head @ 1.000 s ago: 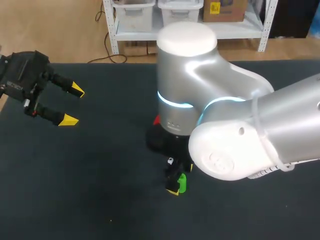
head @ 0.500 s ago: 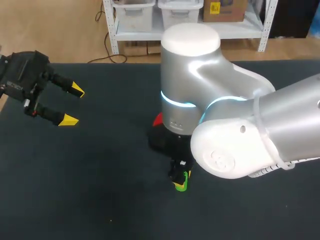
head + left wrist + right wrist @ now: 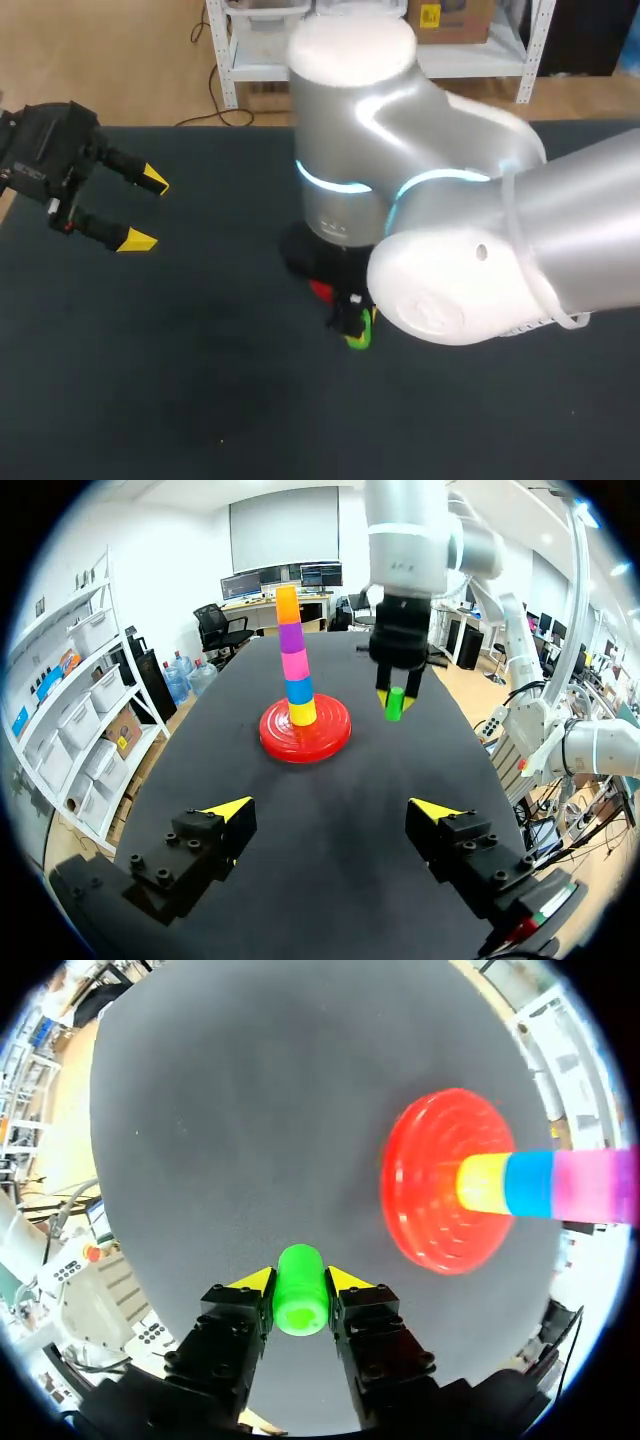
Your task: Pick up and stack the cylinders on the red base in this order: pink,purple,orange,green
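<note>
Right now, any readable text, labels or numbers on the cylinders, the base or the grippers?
None can be read.
Green cylinder, held in the right gripper: plain, no print.
Stacked cylinders and red base: plain colours, no labels.
Left gripper: no markings show; any small print on its black body is too small to tell.

text: none legible | labels: none | numbers: none | signs: none
</note>
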